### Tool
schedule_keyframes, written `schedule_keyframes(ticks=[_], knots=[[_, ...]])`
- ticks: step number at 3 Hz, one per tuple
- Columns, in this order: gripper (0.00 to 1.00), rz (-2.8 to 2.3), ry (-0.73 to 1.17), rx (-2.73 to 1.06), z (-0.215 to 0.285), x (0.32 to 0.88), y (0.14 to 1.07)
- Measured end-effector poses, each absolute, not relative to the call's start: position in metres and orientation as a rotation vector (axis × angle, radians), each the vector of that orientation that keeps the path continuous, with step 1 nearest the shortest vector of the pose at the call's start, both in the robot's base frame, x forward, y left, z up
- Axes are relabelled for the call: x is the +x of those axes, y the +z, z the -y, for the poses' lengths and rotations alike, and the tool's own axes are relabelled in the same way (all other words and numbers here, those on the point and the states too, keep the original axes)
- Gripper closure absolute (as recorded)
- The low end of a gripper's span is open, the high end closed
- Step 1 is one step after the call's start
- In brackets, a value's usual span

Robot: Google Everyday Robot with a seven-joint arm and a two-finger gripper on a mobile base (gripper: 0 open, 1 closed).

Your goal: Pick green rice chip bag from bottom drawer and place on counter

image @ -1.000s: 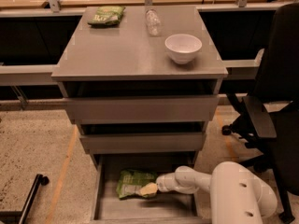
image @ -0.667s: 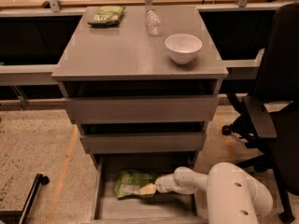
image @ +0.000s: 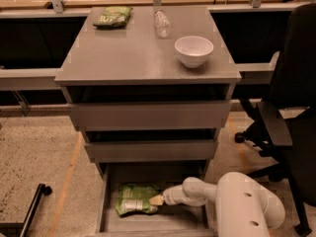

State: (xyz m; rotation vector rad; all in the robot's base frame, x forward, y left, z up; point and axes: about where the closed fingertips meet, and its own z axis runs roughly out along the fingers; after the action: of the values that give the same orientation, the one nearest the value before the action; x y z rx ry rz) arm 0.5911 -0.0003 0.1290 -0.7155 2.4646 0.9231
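Observation:
The green rice chip bag (image: 132, 198) lies flat on the floor of the open bottom drawer (image: 182, 220), at its left side, white label panel up. My gripper (image: 157, 200) reaches in from the right, low in the drawer, with its tip against the bag's right edge. My white arm (image: 232, 201) fills the lower right corner. The grey counter (image: 143, 51) sits above the two closed drawer fronts.
On the counter are a darker green bag (image: 112, 16) at the back left, a clear bottle (image: 161, 22) lying at the back middle and a white bowl (image: 194, 50) at the right. A black office chair (image: 286, 117) stands to the right. A black caster leg (image: 33, 205) is on the floor at left.
The gripper has stayed almost in place; the bag and the arm have shifted slightly left in the drawer.

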Motion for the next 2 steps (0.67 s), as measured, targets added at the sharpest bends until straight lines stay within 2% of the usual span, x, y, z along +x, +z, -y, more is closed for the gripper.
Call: schedule_keyframes(ticks=[1, 2], knots=[[0.88, -2.475, 0.93, -0.694, 0.0009, 0.5895, 0.1246], [1.0, -2.463, 0.919, -0.685, 0.0023, 0.5898, 0.132]])
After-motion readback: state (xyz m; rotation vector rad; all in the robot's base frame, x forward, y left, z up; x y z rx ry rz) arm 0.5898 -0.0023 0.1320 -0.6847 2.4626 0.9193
